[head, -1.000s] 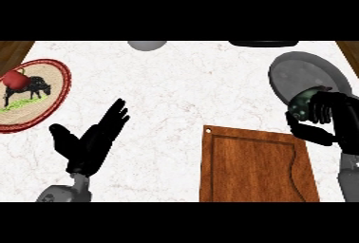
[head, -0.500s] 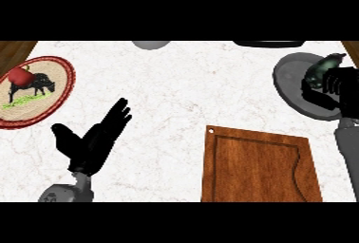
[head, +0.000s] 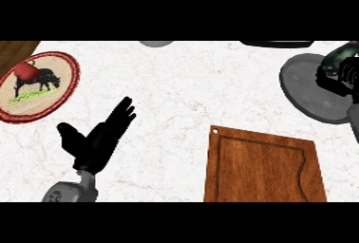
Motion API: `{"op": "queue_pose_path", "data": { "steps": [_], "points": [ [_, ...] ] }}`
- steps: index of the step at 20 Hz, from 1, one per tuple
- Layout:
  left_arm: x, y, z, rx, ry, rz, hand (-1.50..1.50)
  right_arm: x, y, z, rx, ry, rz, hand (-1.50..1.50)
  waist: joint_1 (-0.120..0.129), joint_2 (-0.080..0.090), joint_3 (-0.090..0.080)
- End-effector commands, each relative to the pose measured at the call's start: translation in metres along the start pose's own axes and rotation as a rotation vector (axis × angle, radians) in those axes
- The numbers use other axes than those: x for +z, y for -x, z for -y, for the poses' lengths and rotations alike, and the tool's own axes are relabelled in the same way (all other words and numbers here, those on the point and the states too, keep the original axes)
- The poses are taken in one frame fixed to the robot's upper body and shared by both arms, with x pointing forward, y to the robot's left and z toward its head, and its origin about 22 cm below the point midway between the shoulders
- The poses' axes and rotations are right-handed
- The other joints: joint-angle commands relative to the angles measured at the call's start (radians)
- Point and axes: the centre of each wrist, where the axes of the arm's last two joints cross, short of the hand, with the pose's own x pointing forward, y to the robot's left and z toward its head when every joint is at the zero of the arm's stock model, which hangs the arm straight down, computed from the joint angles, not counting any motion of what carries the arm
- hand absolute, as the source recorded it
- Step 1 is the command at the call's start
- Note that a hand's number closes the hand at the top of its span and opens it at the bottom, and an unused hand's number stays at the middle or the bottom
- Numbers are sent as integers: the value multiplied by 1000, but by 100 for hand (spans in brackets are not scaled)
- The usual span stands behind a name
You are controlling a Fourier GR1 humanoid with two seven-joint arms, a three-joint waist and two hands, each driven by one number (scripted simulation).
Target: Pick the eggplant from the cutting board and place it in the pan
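Note:
The wooden cutting board (head: pixel 263 166) lies at the lower right with nothing on it. Above it, at the right edge, sits the grey round pan (head: pixel 305 90). My right hand (head: pixel 340 76) hangs over the pan's right side, fingers curled round the dark eggplant (head: pixel 345 50). Only the eggplant's greenish end shows above the fingers. My left hand (head: pixel 98 137) stays open at the lower left, fingers up, apart from everything.
A round red-rimmed plate (head: pixel 60 97) with a bull picture lies at the far left, and a red object (head: pixel 26 71) sits on it. At the top edge are a grey object (head: pixel 155 43) and a dark one (head: pixel 277 43).
My right hand has carried the eggplant up and to the right, from above the board's top right corner to over the pan. The left hand has not moved.

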Motion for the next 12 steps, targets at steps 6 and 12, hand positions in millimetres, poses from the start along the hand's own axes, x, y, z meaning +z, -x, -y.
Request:
{"op": "queue_pose_path", "data": {
  "steps": [6,12],
  "points": [
    [-10,-14,13,-21,48,26,0,-1,33,18,188,-222,-184,-150,39,16,1],
    [-13,-8,10,-28,35,25,0,0,23,2,0,-241,-176,-150,23,14,3]
  ]
}}
